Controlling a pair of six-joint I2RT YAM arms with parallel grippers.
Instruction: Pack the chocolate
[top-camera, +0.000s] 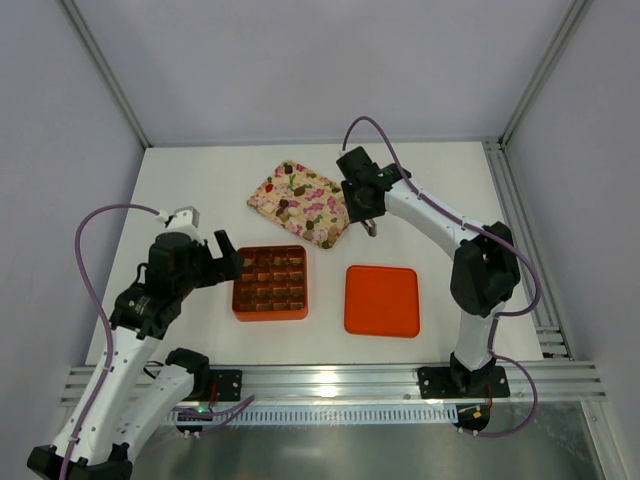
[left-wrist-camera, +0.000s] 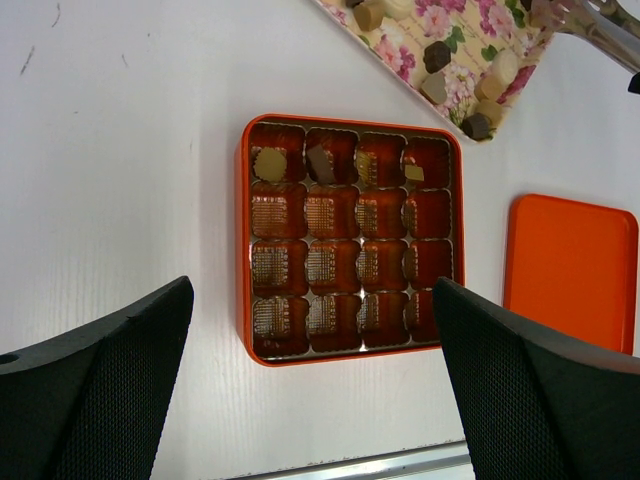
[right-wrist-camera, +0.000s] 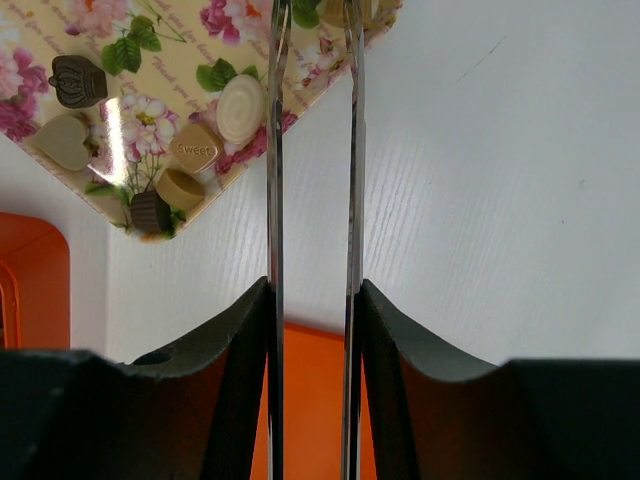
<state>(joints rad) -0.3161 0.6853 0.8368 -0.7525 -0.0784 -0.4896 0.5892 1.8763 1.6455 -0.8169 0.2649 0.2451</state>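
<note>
**A:** What is laid out, biggest first?

**B:** The white worktop (top-camera: 200, 180) carries the floral tray (top-camera: 258, 203) at the back. The orange grid box (left-wrist-camera: 243, 240) sits in front of it, and the orange lid (top-camera: 382, 300) lies flat to the right of the box. Most of the chocolate (right-wrist-camera: 242, 107) lies loose on the tray. A few pieces sit in the box's row nearest the tray, and the other cells look unfilled.

**A:** And the step in hand?

**B:** I judge it a pick at the tray's right corner, where the right gripper (top-camera: 371, 228) hangs. To do it well, come straight down over one lump with a blade on either side. The pieces by that corner lie close together, so keep off the neighbours. Close gently, lift clear of the tray's rim, then carry the piece to a vacant cell.

**A:** How do the grippers stand?

**B:** The right gripper's thin blades run parallel with a narrow gap. Their tips pass out of the top of the wrist view, so I cannot tell whether a piece is pinched. The left gripper (left-wrist-camera: 312, 290) is spread wide, holds nothing, and hovers by the box's left edge.
</note>
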